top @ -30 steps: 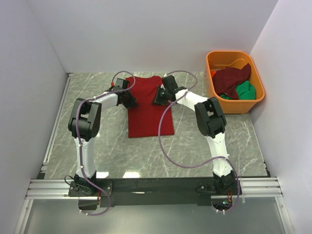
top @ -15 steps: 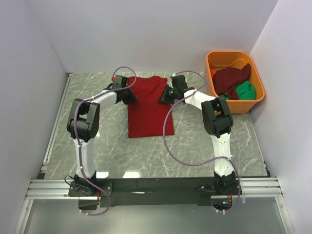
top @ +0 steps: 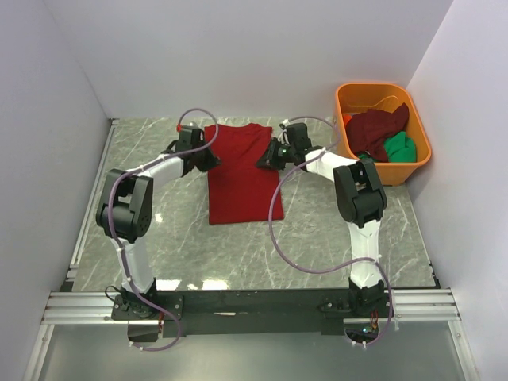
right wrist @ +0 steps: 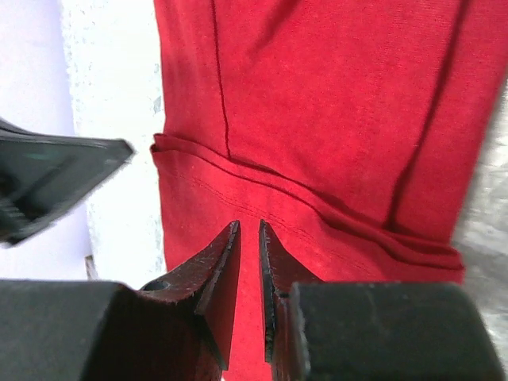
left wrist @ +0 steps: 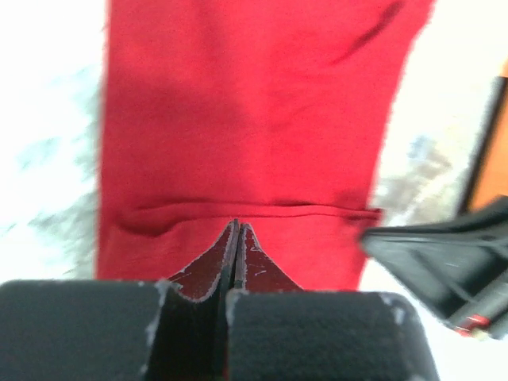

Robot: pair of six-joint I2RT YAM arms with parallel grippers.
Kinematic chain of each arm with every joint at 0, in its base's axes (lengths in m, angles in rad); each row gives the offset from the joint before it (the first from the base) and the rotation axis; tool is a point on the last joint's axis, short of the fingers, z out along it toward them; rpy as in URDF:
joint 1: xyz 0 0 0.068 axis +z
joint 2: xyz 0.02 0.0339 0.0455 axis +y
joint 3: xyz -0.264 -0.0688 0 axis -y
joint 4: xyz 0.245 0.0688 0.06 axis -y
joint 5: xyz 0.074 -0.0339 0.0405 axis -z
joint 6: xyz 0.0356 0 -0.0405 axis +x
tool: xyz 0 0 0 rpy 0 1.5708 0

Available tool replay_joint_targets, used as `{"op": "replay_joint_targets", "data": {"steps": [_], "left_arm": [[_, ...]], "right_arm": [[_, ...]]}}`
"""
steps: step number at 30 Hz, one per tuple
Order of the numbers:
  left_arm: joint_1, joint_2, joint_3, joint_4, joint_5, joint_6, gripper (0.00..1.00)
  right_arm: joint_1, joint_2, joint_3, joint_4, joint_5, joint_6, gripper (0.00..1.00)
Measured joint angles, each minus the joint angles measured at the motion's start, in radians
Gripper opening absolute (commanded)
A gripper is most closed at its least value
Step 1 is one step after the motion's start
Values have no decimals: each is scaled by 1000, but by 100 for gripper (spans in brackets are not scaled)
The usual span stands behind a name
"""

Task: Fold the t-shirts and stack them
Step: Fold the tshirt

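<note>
The bright red t-shirt (top: pixel 242 175) lies on the marble table with its lower part folded up to the middle, both sleeves folded in. My left gripper (top: pixel 208 159) is at its upper left edge; in the left wrist view its jaws (left wrist: pixel 236 226) are pressed together over the red cloth (left wrist: pixel 254 119) with nothing between them. My right gripper (top: pixel 265 158) is at the upper right edge; in the right wrist view its jaws (right wrist: pixel 248 226) stand a narrow gap apart, empty, above the cloth (right wrist: pixel 333 103). The dark maroon t-shirt (top: pixel 378 131) and the green t-shirt (top: pixel 399 148) lie crumpled in the tub.
The orange plastic tub (top: pixel 381 86) stands at the back right by the wall. White walls close in the table on the left, back and right. A metal rail (top: pixel 238 302) runs along the near edge by the arm bases.
Both grippers have risen a little. The red shirt lies as before.
</note>
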Motion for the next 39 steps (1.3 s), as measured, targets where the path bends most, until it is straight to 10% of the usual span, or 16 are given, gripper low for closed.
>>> {"op": "replay_joint_targets", "data": {"steps": [29,39], "left_arm": [[31,82,-64,21,-78,-88,1],[43,-16,-9,-134,-157,-73,36]], "right_arm": [[-143,37,-60,7,27,16,21],[-146,-205,-188,-68,104,10,23]]}}
